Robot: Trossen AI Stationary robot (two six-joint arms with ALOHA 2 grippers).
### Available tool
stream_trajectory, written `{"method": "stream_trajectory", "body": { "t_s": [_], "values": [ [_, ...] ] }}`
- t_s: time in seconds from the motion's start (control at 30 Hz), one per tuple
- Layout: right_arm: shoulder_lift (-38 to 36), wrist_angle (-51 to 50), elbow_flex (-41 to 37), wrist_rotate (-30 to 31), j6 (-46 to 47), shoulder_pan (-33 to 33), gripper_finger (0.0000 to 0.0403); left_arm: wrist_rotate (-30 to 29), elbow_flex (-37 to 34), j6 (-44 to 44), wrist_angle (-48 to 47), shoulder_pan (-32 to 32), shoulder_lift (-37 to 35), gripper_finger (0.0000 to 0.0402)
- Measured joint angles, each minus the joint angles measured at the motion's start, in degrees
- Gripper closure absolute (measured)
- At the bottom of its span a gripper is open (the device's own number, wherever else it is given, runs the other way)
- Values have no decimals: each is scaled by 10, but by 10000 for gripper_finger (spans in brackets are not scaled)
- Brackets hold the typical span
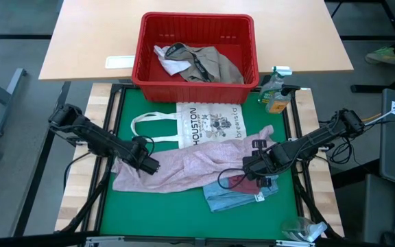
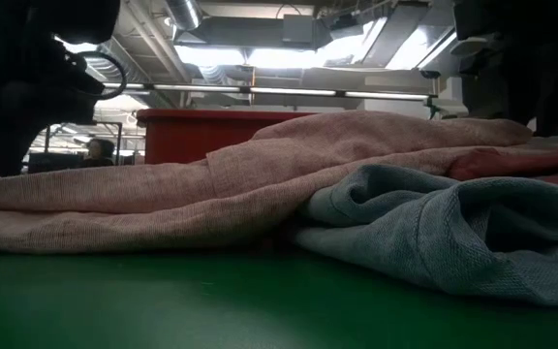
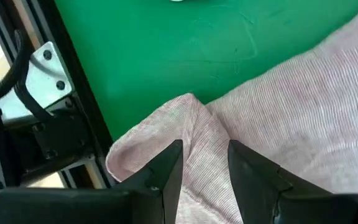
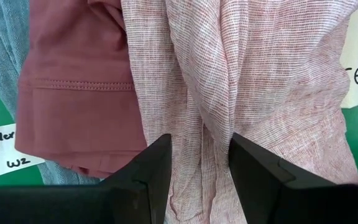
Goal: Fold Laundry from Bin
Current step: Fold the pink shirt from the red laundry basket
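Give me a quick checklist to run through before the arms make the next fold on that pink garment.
1. Left pincer over the pink garment, at its left end: ok; fabric lies below its open fingers.
2. Right pincer over the same garment's right part: ok; a fold of cloth sits below its open fingers.
3. Firm grip on either side: not ok; neither pincer holds the garment.
4. Garment clear of other laundry: not ok; it overlaps the maroon piece and the light blue piece.
5. Garment clear of the HOUSTON tote bag: not ok; its upper edge overlaps the bag.
6. Red bin off the green mat: ok.

free: near green mat | blocked: pink garment; tote bag
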Motion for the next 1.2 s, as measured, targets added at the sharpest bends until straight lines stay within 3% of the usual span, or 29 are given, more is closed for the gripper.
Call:
{"method": "stream_trajectory", "body": {
  "t_s": [0.27, 0.67, 1.03, 1.2],
  "values": [
    [0, 1, 0, 0, 0, 0, 249, -7, 0, -8, 44, 4, 2, 280],
    [0, 1, 0, 0, 0, 0, 249, -8, -1, -55, 30, 4, 2, 280],
    [0, 1, 0, 0, 0, -1, 249, 8, -48, -56, 54, 3, 2, 280],
    [0, 1, 0, 0, 0, -1, 249, 7, -48, -53, 54, 3, 2, 307]
  ]
}}
